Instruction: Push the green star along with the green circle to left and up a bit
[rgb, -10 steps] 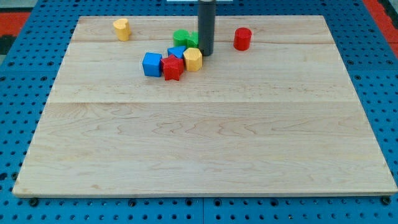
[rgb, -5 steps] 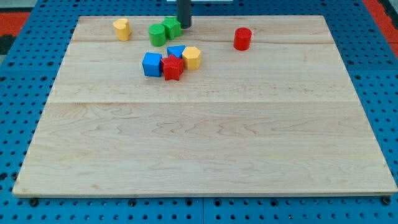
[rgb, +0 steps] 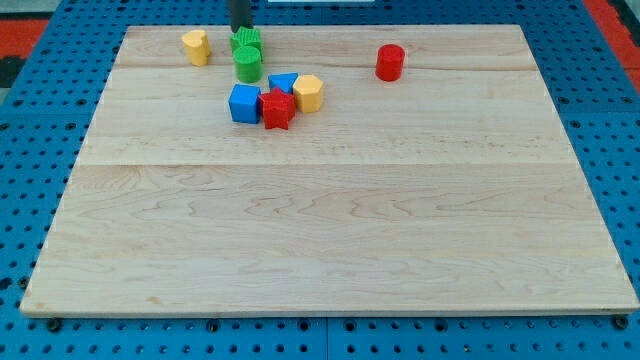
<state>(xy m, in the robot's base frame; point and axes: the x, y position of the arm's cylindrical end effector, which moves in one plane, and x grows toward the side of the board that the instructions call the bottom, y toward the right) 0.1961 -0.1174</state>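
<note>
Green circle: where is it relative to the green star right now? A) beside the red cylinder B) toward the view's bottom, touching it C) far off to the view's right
B: the green circle sits just below the green star, touching it.

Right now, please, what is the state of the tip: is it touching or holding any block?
My tip: no gripper, holds nothing; it stands at the top edge of the green star, with the green circle just below.

Star just above circle, touching, near the board's top.
</note>
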